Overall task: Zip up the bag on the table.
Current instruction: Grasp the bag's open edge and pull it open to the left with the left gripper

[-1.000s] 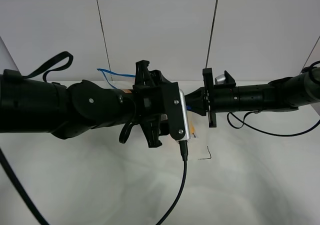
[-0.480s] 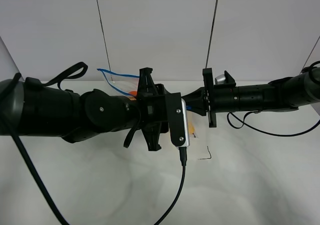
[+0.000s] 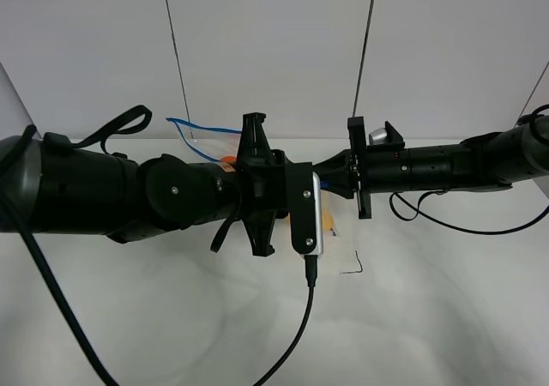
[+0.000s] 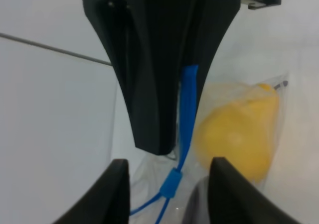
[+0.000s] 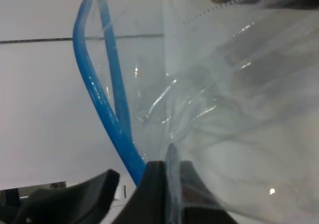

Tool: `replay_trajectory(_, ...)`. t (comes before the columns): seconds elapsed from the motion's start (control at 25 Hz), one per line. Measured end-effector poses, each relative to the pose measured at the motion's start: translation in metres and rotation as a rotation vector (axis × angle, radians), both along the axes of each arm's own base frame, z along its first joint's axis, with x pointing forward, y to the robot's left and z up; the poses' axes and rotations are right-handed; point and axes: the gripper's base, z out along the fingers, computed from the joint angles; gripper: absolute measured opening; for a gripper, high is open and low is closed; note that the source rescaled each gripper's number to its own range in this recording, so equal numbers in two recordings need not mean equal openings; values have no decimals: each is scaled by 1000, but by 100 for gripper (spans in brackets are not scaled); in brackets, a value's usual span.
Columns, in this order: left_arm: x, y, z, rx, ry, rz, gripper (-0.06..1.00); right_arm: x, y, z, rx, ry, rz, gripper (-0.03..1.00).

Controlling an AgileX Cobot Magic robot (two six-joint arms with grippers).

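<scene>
White matte table (image 3: 446, 317) lies under everything. Above its middle the two black arms meet head-on, the left arm (image 3: 129, 197) reaching in from one side and the right arm (image 3: 455, 167) from the other, so that they cover nearly all of the bag (image 5: 239, 109) between them. That meeting looks deliberate: one hand has to anchor the bag's edge while the other draws the closure along it.

The right hand (image 5: 167, 167) does the anchoring. Its fingers (image 5: 154, 184) are pressed together on the bag's corner where the blue zipper strip (image 4: 187, 109) runs in, with clear film caught in the slit between them. The left hand (image 4: 168, 164) faces it with its fingers (image 4: 117, 189) parted, one on each side of the strip. They touch neither the strip nor the slider (image 4: 172, 184), a small blue block on the strip just in front of that hand. On this reading the slider is not yet gripped and the zipping is barely begun.

The bag sits at the table's centre, and its zipper edge seems held up, since the wall shows behind it. Its plastic is clear, crinkled and glinting. In the high view the far end of the strip splits into two blue lines, so the mouth gapes there. Through the film show a yellow pear (image 4: 239, 134), close beside the strip, and a sliver of orange (image 3: 227, 159).
</scene>
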Motion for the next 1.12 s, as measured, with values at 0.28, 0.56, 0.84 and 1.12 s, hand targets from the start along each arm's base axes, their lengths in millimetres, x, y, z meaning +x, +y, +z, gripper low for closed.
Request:
replay_trajectory(0.28, 5, -3, -17, 21, 5, 17, 36, 0, 0, 0, -1, 1, -1, 0)
replay_trajectory(0.56, 8, -2, -12, -8, -48, 53, 31, 0, 0, 0, 1, 2, 0, 0)
replay_trajectory(0.84, 1, -8, -13, -9, -38, 30, 11, 0, 0, 0, 0, 3, 4, 0)
replay_trajectory(1.12, 0, -8, -13, -9, -36, 29, 9, 0, -1, 0, -1, 2, 6, 0)
